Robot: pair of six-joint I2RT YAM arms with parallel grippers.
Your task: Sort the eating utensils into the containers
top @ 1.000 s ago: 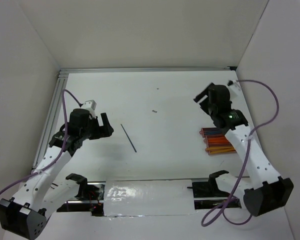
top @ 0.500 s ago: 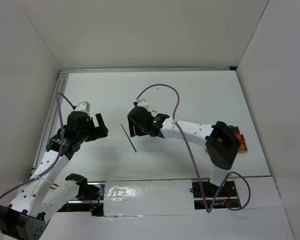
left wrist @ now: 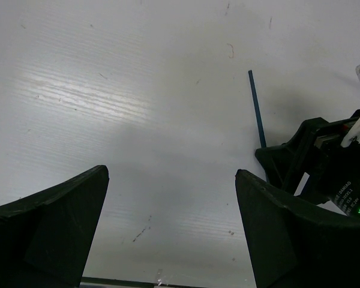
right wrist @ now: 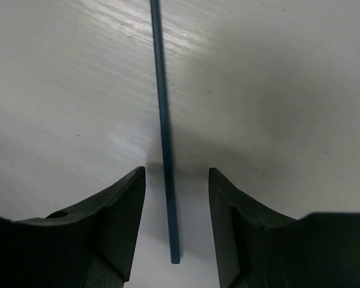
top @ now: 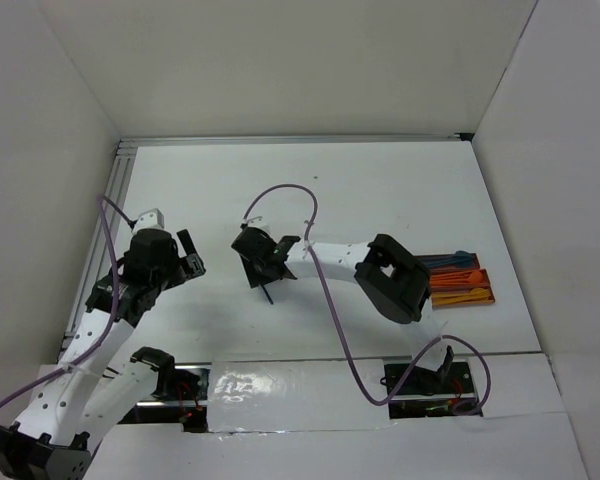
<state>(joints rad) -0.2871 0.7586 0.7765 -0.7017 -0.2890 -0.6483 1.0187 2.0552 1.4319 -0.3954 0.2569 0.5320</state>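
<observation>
No legible text, labels or numbers

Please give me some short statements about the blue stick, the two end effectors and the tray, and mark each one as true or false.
1. The thin blue plastic stick lies flat on the white table. True.
2. The right end effector is shut on the stick. False: its jaws stand open on either side, with a gap on each.
3. The left end effector is open and holds nothing. True.
4. The reddish-brown tray lies on the left arm's side. False: it lies on the right side, with orange utensils in it.
</observation>
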